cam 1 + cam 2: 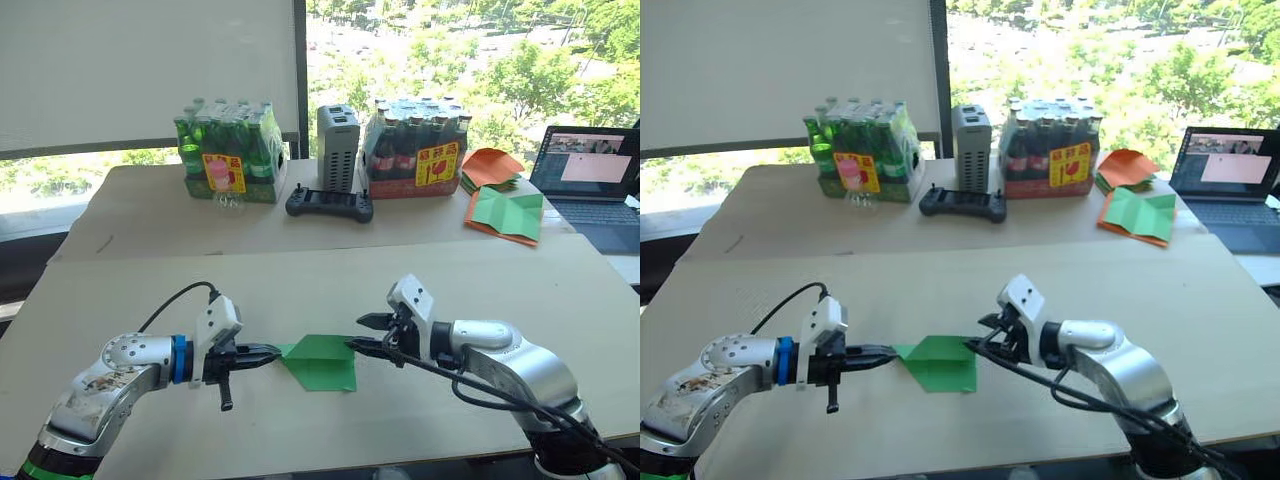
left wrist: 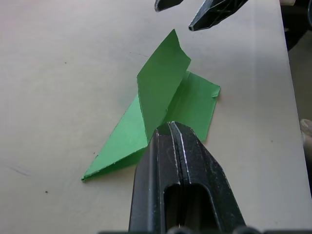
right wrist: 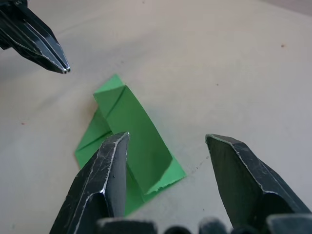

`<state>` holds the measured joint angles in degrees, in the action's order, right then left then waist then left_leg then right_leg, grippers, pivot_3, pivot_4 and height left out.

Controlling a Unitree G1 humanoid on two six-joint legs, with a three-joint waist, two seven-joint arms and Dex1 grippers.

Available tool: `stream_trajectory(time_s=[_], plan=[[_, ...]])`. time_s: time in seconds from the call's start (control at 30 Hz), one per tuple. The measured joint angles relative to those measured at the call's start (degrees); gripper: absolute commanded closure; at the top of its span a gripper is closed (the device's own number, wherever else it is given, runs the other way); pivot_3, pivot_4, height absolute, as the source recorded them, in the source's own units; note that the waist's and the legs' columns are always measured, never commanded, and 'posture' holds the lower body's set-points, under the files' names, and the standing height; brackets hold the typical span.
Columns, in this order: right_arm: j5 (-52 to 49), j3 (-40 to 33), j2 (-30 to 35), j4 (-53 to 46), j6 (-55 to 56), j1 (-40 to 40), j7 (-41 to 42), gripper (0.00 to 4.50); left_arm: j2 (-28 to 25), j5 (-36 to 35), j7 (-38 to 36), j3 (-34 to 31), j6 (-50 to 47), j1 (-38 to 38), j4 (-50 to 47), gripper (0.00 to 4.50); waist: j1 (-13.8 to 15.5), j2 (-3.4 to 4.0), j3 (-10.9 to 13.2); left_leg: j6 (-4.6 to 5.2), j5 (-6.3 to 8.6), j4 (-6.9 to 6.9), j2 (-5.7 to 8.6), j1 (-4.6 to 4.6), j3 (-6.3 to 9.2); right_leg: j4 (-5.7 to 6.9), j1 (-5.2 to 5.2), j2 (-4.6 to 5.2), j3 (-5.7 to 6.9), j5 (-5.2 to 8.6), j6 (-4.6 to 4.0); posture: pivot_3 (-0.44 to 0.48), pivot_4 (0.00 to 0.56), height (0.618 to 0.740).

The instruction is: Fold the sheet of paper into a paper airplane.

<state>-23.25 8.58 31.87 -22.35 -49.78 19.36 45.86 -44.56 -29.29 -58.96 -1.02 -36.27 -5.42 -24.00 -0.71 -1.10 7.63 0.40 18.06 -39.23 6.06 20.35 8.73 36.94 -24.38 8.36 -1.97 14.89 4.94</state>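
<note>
The sheet of paper (image 1: 322, 362) is bright green and partly folded into a pointed wedge, lying on the front table between my two grippers. In the left wrist view one creased flap of the paper (image 2: 161, 87) stands up off the rest. My left gripper (image 1: 272, 353) is shut, its tip right at the paper's left corner; in the right wrist view that tip (image 3: 61, 66) sits a little apart from the paper (image 3: 131, 131). My right gripper (image 1: 368, 333) is open at the paper's right edge, one finger (image 3: 105, 175) over the paper, nothing clamped.
On the back table stand a pack of green bottles (image 1: 228, 150), a grey box (image 1: 337, 148), a pack of dark bottles (image 1: 415, 148) and a black controller (image 1: 329, 204). A pile of orange and green paper (image 1: 500, 195) and a laptop (image 1: 590, 180) sit at the far right.
</note>
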Motion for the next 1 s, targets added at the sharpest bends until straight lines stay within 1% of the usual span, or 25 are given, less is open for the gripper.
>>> stream_trajectory(time_s=[0.07, 0.23, 0.37, 0.47, 0.63, 0.67, 0.87, 1.0], plan=[[-0.4, 0.1, 0.1, 2.5, 0.7, 0.5, 1.5, 1.63, 0.0, 0.0, 0.1, 0.0, 0.2, -0.1, 0.0, 4.5, 0.0, 0.0, 0.0, 0.0, 0.0, 0.03, 0.0, 0.0, -0.01, -0.04, 0.0, 0.01, -0.01, 0.0, 0.0, 0.0, 0.15, 0.735], [-0.7, 2.4, 0.9, 5.0, 1.2, 1.6, 5.8, 1.63, 0.0, 0.0, 0.1, 0.3, 0.8, -0.1, 0.0, 4.5, 0.0, 0.0, 0.0, 0.0, 0.0, 0.04, 0.0, 0.01, 0.0, -0.1, 0.01, 0.01, 0.0, 0.0, 0.0, 0.0, 0.15, 0.735], [-0.7, 2.8, 0.5, 5.6, 1.8, 1.7, 6.6, 1.63, 0.0, 0.0, 0.4, 0.3, 0.9, -0.1, 0.0, 4.5, 0.0, 0.0, 0.0, 0.0, 0.0, 0.04, 0.0, 0.01, 0.0, -0.1, 0.01, 0.01, 0.0, 0.0, 0.0, 0.0, 0.15, 0.735], [-0.7, 3.2, 0.0, 5.6, 1.8, 1.6, 6.6, 2.47, 0.0, -0.1, 0.9, 0.4, 0.8, -0.2, -0.1, 4.5, 0.0, 0.0, 0.0, 0.0, 0.0, 0.04, 0.0, 0.01, 0.0, -0.1, 0.01, 0.01, 0.0, 0.0, 0.0, 0.0, 0.15, 0.735], [-0.6, 4.0, -0.1, 5.6, 2.2, 1.2, 6.5, 4.2, 0.0, -1.3, 1.4, 0.4, -0.5, -0.5, -1.5, 4.5, 0.0, 0.0, 0.0, 0.0, 0.0, 0.04, 0.01, 0.01, 0.0, -0.09, 0.01, 0.01, 0.0, 0.0, 0.0, 0.0, 0.15, 0.735], [-0.6, 4.2, -0.2, 5.6, 2.7, 0.9, 6.5, 4.48, 0.0, -2.0, 1.3, 0.4, -0.6, -0.5, -1.7, 4.5, 0.0, 0.0, 0.0, 0.0, 0.0, 0.04, 0.01, 0.01, 0.0, -0.09, 0.01, 0.02, -0.01, 0.0, 0.0, 0.0, 0.15, 0.735], [0.0, 4.7, 0.2, 5.5, 5.2, 0.0, 6.6, 4.48, 0.0, -2.4, 0.9, 0.3, -0.2, -0.3, -1.3, 4.5, 0.0, 0.0, 0.0, 0.0, 0.0, 0.04, 0.0, 0.01, 0.0, -0.09, 0.0, 0.01, 0.0, 0.0, 0.0, 0.0, 0.15, 0.735], [0.6, 4.4, 0.5, 2.9, 10.9, 0.0, 7.0, 4.48, 0.0, -2.3, 0.6, 0.1, 1.2, -0.2, 0.2, 4.5, 0.0, 0.0, 0.0, 0.0, 0.0, 0.04, 0.0, 0.0, 0.0, -0.09, 0.0, 0.01, 0.0, 0.0, 0.0, 0.0, 0.15, 0.735]])
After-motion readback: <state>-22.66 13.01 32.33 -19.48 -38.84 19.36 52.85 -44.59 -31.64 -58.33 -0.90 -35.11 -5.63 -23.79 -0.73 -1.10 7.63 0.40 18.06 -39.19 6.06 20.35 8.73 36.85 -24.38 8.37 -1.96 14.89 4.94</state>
